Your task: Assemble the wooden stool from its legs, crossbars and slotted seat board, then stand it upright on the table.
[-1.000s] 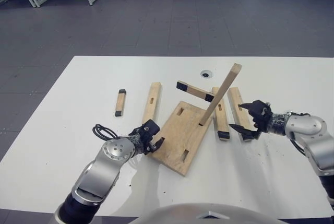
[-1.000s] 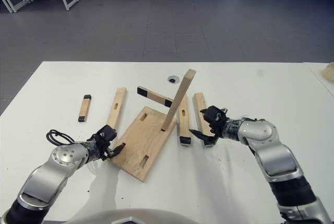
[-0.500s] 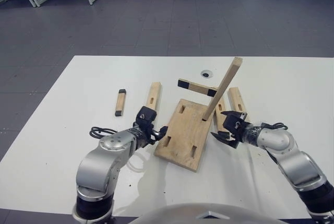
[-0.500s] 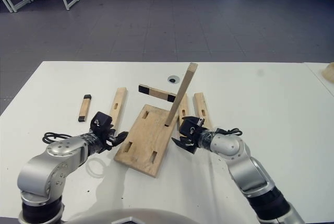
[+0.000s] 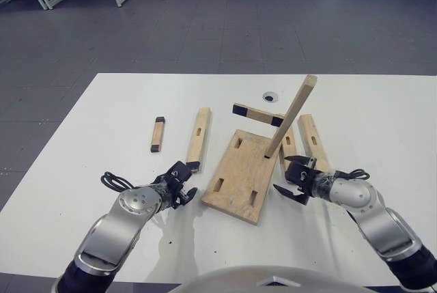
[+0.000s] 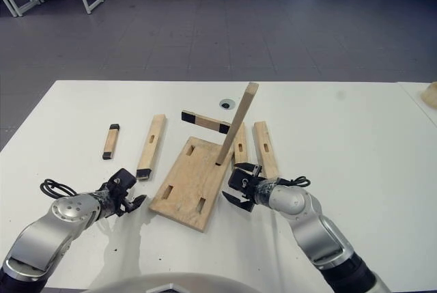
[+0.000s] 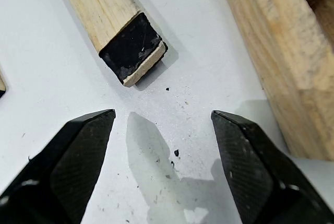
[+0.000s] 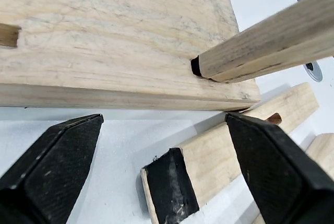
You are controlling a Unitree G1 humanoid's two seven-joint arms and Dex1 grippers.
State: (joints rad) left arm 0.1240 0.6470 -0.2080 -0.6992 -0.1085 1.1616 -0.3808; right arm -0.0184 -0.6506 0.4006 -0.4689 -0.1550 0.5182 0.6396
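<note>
Left gripper backs off seat board, fingers spread, empty; right gripper, fingers likewise apart, beside board's right edge.

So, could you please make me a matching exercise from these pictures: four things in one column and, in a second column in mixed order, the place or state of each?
Things
1. seat board
2. leaning leg
3. short bar
4. left pincer

Places or states
A. open, close to the black end of the slotted leg
B. lies flat in the middle of the table
C. stands tilted in a slot of the board
D. the wooden part farthest to the robot's left

Pairs: 1-B, 2-C, 3-D, 4-A
</note>
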